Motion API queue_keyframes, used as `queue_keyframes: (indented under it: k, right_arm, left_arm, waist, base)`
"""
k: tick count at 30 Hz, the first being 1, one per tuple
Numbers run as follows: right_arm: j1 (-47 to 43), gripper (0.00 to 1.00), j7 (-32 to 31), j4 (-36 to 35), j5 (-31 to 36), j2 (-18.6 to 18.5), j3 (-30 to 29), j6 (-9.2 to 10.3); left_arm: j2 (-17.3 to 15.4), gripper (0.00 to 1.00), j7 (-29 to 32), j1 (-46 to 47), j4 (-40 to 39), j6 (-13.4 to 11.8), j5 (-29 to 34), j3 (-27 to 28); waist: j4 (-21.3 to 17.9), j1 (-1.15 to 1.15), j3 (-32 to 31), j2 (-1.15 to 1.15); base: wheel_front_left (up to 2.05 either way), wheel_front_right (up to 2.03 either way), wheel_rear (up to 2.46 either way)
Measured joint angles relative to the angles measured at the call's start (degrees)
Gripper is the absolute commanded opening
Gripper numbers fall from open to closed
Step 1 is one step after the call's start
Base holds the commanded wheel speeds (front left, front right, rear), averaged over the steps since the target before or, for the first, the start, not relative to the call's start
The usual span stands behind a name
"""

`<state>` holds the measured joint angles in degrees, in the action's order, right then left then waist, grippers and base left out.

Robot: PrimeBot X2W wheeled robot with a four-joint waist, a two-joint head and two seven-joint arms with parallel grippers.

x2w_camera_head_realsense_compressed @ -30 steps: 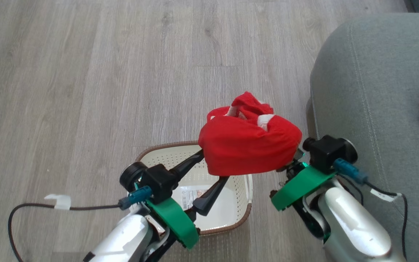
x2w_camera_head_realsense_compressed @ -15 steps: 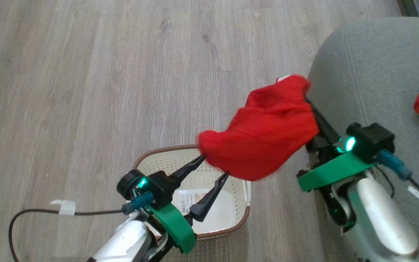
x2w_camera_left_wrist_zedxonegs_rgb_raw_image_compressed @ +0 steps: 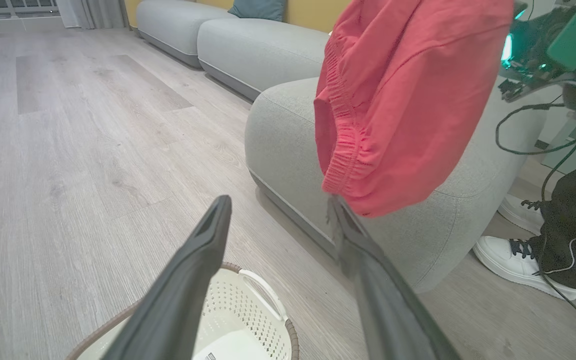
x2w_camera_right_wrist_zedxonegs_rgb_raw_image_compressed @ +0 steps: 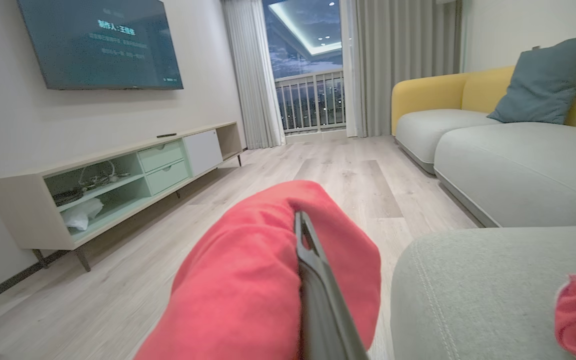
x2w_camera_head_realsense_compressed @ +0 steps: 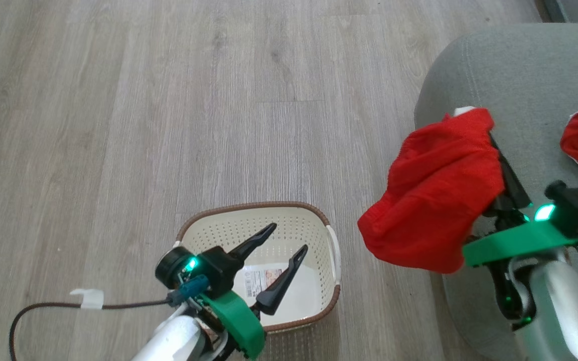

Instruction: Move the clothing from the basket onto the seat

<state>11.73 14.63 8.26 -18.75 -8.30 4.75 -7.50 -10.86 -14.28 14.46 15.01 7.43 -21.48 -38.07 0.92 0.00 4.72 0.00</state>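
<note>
Now your right gripper (x2w_camera_head_realsense_compressed: 492, 140), clamped on the clothing (x2w_camera_head_realsense_compressed: 434, 200), has swung it right from over the basket (x2w_camera_head_realsense_compressed: 249, 206) to the left edge of the seat (x2w_camera_head_realsense_compressed: 515, 75). Your left gripper (x2w_camera_head_realsense_compressed: 289, 236) hangs open above the basket, which looks empty.

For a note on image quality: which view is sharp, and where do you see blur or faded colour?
Head view: sharp, evenly lit; the garment is deep red. Left wrist view: the left fingers, close to the lens, look soft, and the garment looks paler, pinkish. Right wrist view: the floor at lower left is smeared, and the garment looks soft and pink.
</note>
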Motion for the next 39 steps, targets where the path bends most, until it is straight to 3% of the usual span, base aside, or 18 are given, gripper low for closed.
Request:
queue_keyframes:
  k: [9,23,39]
  right_arm:
    - [-4.7,0.0,0.0,1.5,0.0,1.6,-6.2,0.0]
    - [-5.5,0.0,0.0,1.9,0.0,3.0,-7.8,0.0]
    - [-5.4,0.0,0.0,-0.8,0.6,3.5,-9.9,0.0]
  left_arm:
    - [0.5,1.0,0.0,-2.1,-0.5,0.0,0.9,0.9]
    - [0.6,1.0,0.0,-4.1,-1.2,0.0,1.3,0.8]
    - [0.7,1.0,0.0,-3.8,-2.7,0.0,1.7,0.2]
  waist:
    - [-0.6,0.0,-0.5,0.0]
    - [-2.5,0.0,-0.3,0.0]
    - [-10.7,0.0,2.2,0.0]
  base:
    - [0.0,0.0,0.0]
    - [0.0,0.0,0.0]
    - [0.0,0.0,0.0]
